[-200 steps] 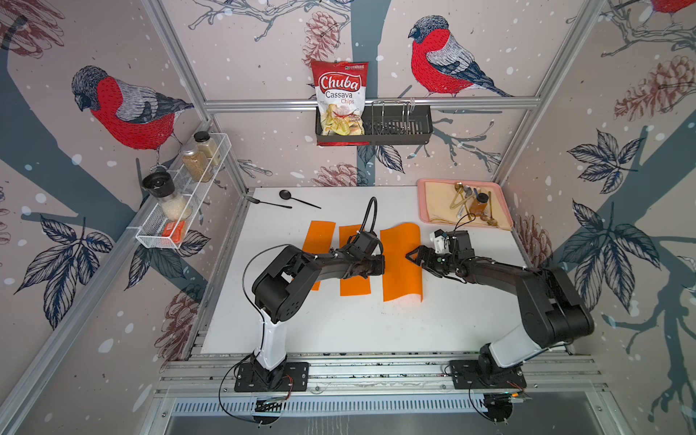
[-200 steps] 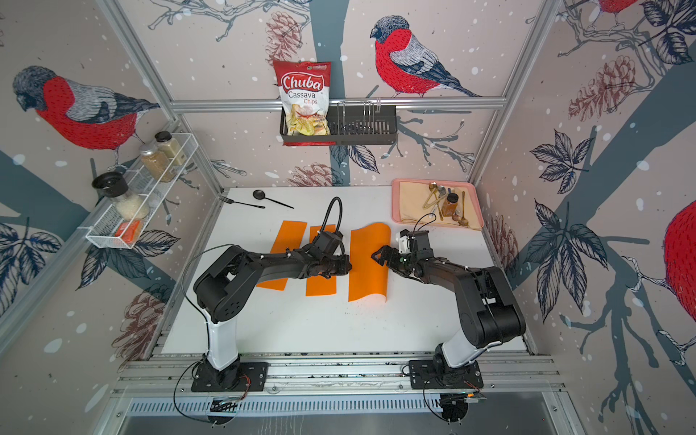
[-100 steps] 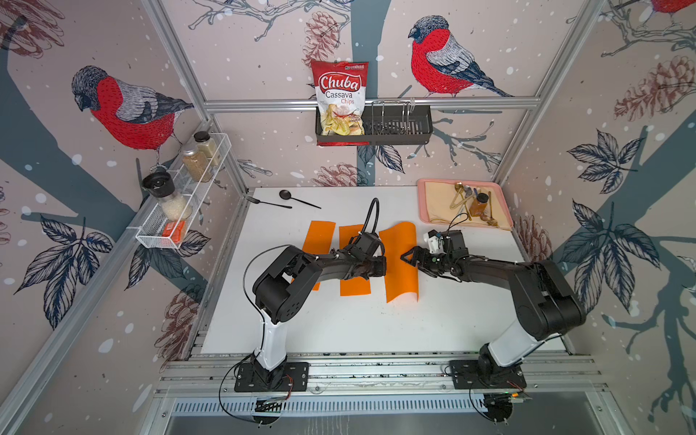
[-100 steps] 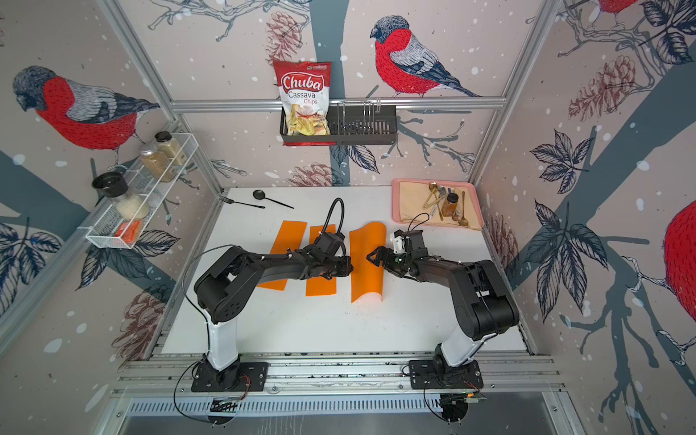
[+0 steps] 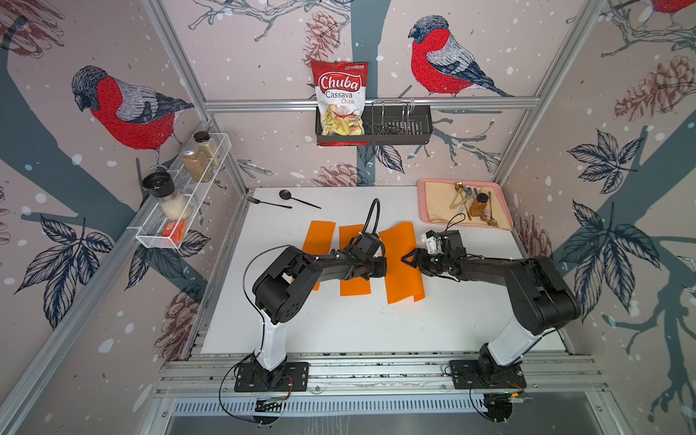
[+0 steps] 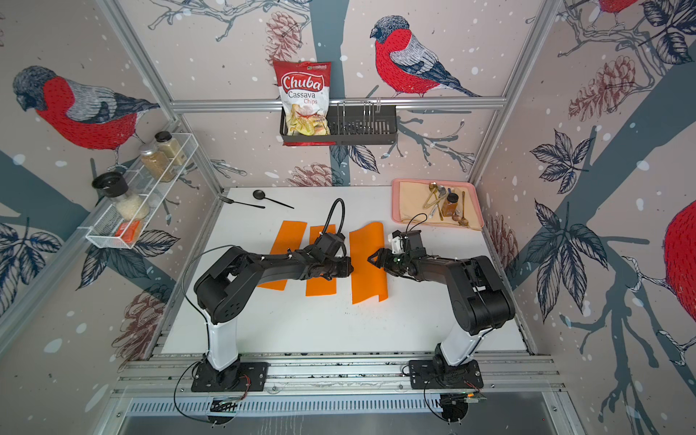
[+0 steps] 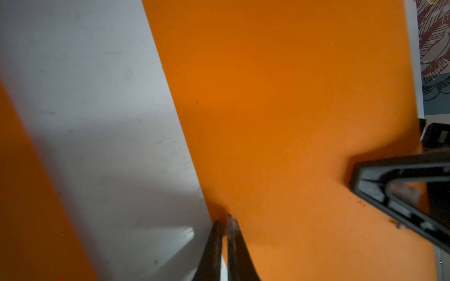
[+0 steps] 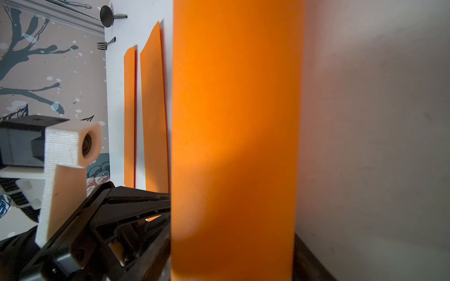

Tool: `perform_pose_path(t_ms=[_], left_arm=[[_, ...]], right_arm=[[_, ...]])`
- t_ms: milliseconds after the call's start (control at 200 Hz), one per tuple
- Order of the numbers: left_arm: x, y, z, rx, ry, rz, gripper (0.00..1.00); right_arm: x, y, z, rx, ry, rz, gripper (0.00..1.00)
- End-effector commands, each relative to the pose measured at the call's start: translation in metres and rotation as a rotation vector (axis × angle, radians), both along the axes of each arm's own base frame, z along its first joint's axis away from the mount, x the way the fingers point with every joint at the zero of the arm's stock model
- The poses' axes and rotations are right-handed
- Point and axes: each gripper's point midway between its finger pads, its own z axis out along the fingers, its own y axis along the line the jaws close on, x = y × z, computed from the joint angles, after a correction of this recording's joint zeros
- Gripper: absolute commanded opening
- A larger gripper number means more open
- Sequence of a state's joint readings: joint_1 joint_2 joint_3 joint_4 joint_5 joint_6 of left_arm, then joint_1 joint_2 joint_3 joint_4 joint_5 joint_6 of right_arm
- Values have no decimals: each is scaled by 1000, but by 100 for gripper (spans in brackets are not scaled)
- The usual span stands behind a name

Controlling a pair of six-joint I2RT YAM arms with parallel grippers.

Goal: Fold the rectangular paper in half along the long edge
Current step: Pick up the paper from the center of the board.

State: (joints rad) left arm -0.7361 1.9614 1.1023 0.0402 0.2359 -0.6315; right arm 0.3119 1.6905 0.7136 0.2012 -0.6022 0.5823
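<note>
Orange paper sheet (image 5: 400,290) mid-table, flanked by two sets of jaws.
Lying lengthwise on the white table (image 5: 339,324), right long edge curled up. Left jaws pressed together, tips at its left edge; actual pinch unclear. Right jaws apart, straddling the raised right edge. Just left, two narrower orange strips (image 5: 354,288). Farther back, black fork (image 5: 269,203) and black spoon (image 5: 286,194); pink tray (image 5: 421,203) at the back right.

orange rectangular paper (image 5: 400,280) lies lengthwise on the white table (image 5: 339,327), right long edge curled upward.
</note>
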Motion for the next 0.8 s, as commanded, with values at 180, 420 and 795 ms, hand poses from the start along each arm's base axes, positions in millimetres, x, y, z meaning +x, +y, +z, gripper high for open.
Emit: perform_pose_path(t_ms=[180,420,795], left_arm=[[-18,13,-18,77,89,-3,11],[-19,12,-18,80,90,-5,11],[-21,13,-20,86,92,-5,11]], right_arm=[[-4,13,4,10,-11,51,65],[-15,18,-2,-12,1,94,64],[-24,29,0,-20,-9,146,66]])
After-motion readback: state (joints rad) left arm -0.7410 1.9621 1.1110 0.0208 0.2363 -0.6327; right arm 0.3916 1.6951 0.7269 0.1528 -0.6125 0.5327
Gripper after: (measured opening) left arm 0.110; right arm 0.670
